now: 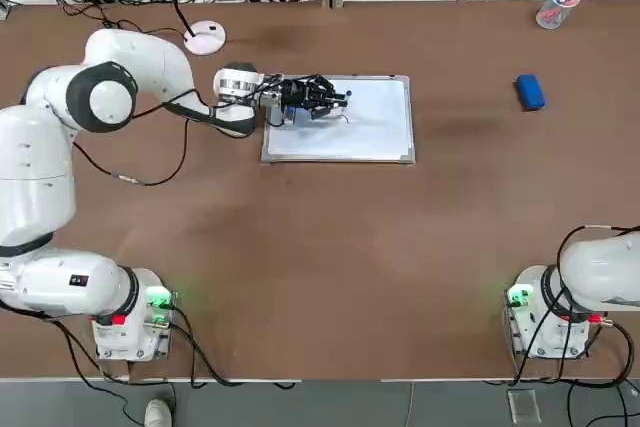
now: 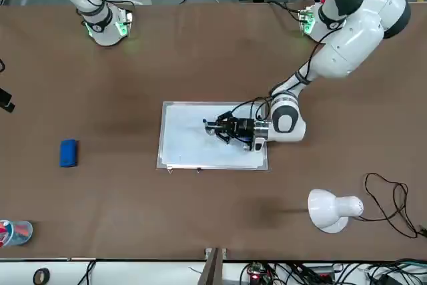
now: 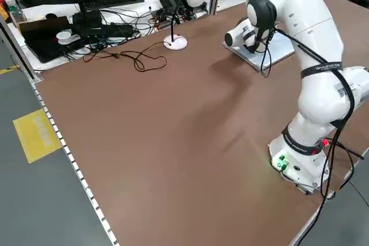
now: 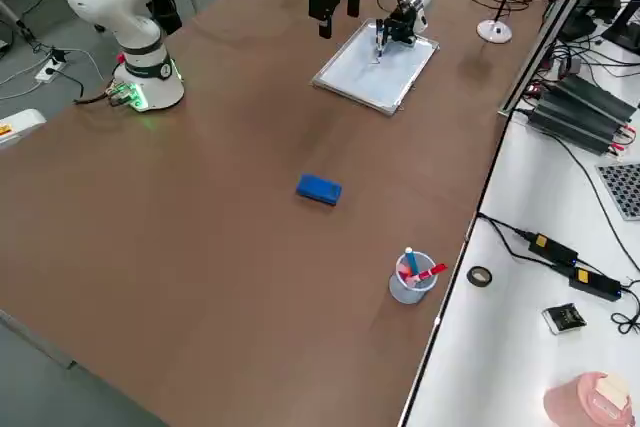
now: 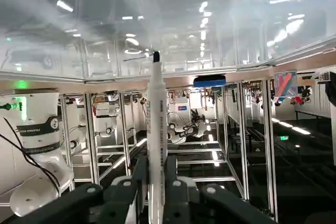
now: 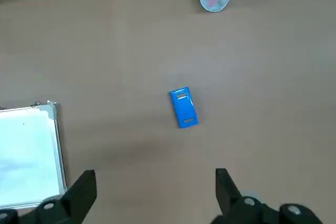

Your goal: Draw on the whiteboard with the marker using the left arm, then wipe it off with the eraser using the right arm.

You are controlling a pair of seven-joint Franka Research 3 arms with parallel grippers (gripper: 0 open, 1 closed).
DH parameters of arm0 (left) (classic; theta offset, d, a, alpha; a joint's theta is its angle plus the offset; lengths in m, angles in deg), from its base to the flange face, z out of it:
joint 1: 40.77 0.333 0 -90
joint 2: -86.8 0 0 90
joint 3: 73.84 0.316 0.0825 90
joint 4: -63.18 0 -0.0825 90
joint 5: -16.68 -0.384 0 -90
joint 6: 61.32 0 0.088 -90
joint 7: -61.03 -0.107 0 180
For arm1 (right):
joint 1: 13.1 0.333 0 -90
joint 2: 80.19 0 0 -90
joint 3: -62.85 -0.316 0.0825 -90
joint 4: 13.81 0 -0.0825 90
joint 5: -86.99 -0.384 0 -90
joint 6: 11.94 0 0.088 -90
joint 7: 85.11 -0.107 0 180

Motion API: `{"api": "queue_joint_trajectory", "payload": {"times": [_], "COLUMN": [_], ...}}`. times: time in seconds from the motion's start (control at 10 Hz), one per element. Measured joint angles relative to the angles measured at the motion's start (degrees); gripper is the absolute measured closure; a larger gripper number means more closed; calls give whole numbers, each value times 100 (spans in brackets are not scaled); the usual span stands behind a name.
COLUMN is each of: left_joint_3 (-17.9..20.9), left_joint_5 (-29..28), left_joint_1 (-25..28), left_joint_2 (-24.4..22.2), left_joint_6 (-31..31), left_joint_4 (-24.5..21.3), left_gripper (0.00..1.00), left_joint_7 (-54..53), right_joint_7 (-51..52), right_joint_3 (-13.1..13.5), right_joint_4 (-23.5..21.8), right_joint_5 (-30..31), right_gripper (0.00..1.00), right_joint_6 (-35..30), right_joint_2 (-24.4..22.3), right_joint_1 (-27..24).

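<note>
Pinching the slim white marker [image 5: 156, 145] between its pressed-together fingers, the left gripper [image 1: 318, 99] reaches level over the flat white whiteboard with the thin silver frame [image 1: 375, 127], the dark tip at the board's surface. The left wrist view shows the marker's barrel clamped in the jaws; from overhead the gripper hides it. Well to the board's side lies the small blue eraser block [image 1: 530, 91]. Above it, the right gripper [image 6: 155, 192] hangs with fingers spread, holding nothing.
</note>
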State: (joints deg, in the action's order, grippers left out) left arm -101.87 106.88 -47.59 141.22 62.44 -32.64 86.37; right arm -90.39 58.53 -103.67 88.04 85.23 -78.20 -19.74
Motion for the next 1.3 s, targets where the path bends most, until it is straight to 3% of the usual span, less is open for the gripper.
{"api": "queue_joint_trajectory", "payload": {"times": [0.8, 1.3], "left_joint_3": [28, 55], "left_joint_5": [-52, -502], "left_joint_1": [89, 148], "left_joint_2": [-260, -349], "left_joint_6": [-3, -6], "left_joint_4": [-371, -358], "left_gripper": [83, 83], "left_joint_7": [86, 350], "right_joint_7": [0, 0], "right_joint_3": [8, 8], "right_joint_4": [0, 0], "right_joint_5": [0, 0], "right_gripper": [0, 0], "right_joint_6": [4, 30], "right_joint_2": [0, 0], "right_joint_1": [-1, -1]}}
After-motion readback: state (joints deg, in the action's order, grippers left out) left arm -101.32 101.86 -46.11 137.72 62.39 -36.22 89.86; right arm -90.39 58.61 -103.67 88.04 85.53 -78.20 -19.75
